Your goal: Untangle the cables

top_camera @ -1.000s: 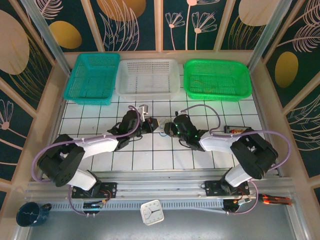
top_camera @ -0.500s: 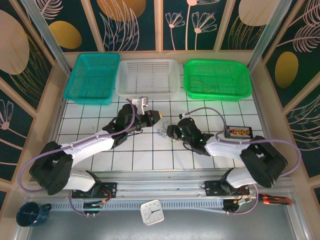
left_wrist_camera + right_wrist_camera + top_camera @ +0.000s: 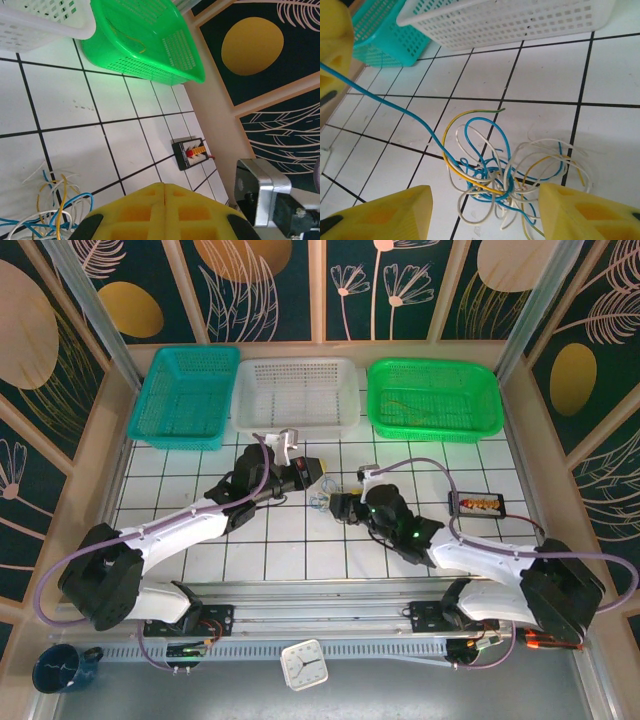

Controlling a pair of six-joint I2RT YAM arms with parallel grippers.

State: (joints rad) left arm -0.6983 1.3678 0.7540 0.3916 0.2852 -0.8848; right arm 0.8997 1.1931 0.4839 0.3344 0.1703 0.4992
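Tiles point(image 3: 65, 105); cables point(image 3: 50, 200) cropped btm-left.

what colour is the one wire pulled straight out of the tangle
Blue: the taut wire leaving the cables shows best in the right wrist view.

Directly nearer than the cables point(image 3: 322, 502), the tiles lie bare for you between the left arm point(image 3: 190, 525) and right arm point(image 3: 470, 550), which fence that gap on either side. Beyond the cables the white basket point(image 3: 295, 397) blocks the way, flanked by the teal basket point(image 3: 185, 395) and green basket point(image 3: 435, 398). The left gripper point(image 3: 314, 472) hangs just beyond the cables; a small black box point(image 3: 478, 504) sits well right of them.
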